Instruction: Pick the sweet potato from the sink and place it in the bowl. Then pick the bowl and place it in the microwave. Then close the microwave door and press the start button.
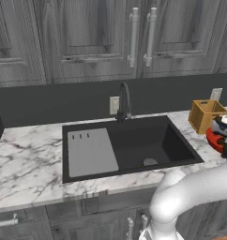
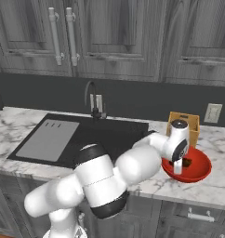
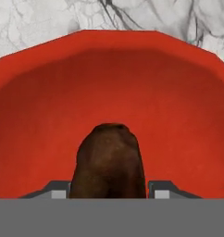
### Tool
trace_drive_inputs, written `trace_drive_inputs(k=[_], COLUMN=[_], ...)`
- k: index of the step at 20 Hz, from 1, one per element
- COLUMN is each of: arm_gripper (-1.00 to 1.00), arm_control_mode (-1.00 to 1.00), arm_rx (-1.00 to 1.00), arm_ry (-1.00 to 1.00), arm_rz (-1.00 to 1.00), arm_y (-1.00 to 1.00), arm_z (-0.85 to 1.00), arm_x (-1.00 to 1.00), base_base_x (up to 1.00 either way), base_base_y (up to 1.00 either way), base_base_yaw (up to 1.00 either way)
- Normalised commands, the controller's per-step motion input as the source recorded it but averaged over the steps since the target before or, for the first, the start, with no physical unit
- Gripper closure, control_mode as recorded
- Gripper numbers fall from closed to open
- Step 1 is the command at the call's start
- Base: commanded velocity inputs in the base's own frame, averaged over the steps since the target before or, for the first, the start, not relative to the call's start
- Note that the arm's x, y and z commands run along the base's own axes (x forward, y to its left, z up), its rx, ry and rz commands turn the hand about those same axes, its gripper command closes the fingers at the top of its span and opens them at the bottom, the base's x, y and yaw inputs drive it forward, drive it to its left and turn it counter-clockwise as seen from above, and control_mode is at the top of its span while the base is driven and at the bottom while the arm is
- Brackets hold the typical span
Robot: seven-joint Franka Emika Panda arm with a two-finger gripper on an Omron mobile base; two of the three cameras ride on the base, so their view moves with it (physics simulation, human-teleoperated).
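The glossy red bowl (image 3: 112, 78) sits on the marble counter right of the sink, its rim also seen as the bowl (image 2: 200, 173) and the bowl (image 1: 212, 139). My gripper (image 3: 109, 190) hangs inside it, pointing down at its floor. The dark brown sweet potato (image 3: 109, 159) stands between the fingertips (image 3: 58, 190), touching both, so the gripper is shut on it. From the right base, the gripper (image 2: 179, 168) dips into the bowl with the sweet potato (image 2: 187, 162) as a dark spot beside it. The black sink (image 1: 143, 140) holds no tuber. The microwave is out of view.
A tan wooden box (image 1: 205, 114) stands just behind the bowl against the backsplash, seen too as the box (image 2: 194, 122). The curved faucet (image 1: 124, 101) rises behind the sink, with the grey drainboard (image 1: 91, 151) on its left side. Cabinet doors hang above.
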Motion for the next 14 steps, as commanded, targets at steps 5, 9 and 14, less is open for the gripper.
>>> trace_drive_inputs(k=[5,9,14], arm_gripper=[-1.00,-1.00,-1.00], arm_control_mode=[-1.00,-1.00,-1.00], arm_rx=[0.10,0.02,0.05], arm_ry=[0.02,0.13,0.05], arm_rz=[-0.01,-0.19,-0.15], arm_y=[-0.13,0.01,-0.11], arm_z=[0.30,0.29,0.00], arm_x=[-0.03,-0.58,-0.96], base_base_x=[0.00,0.00,0.00], base_base_y=[0.00,0.00,0.00], base_base_yaw=[0.00,0.00,0.00])
